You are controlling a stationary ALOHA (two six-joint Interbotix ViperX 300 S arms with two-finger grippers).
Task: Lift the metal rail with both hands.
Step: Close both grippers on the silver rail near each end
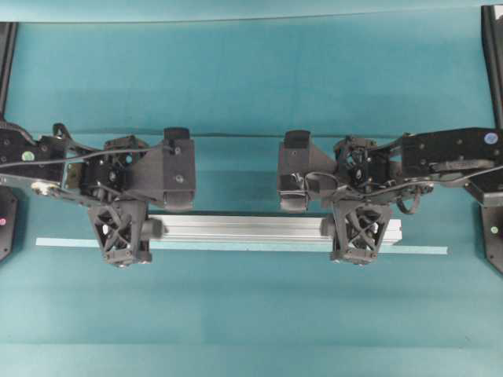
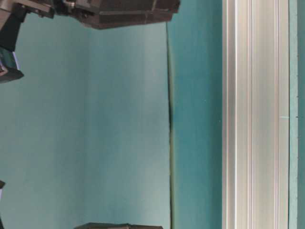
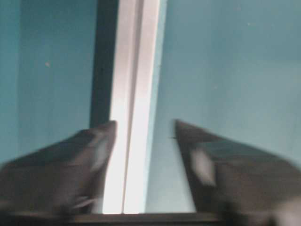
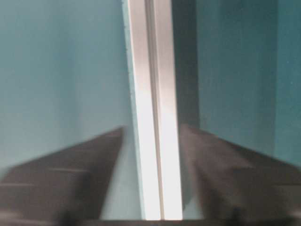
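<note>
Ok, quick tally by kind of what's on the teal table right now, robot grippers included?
Metal rail: 1
Pale-teal tape strip: 1
Black grippers: 2, left gripper and right gripper, each with jaws open above the rail
Total: 4

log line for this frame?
left hand: open, above metal rail | right hand: open, above rail | rail: on table, beside tape strip
</note>
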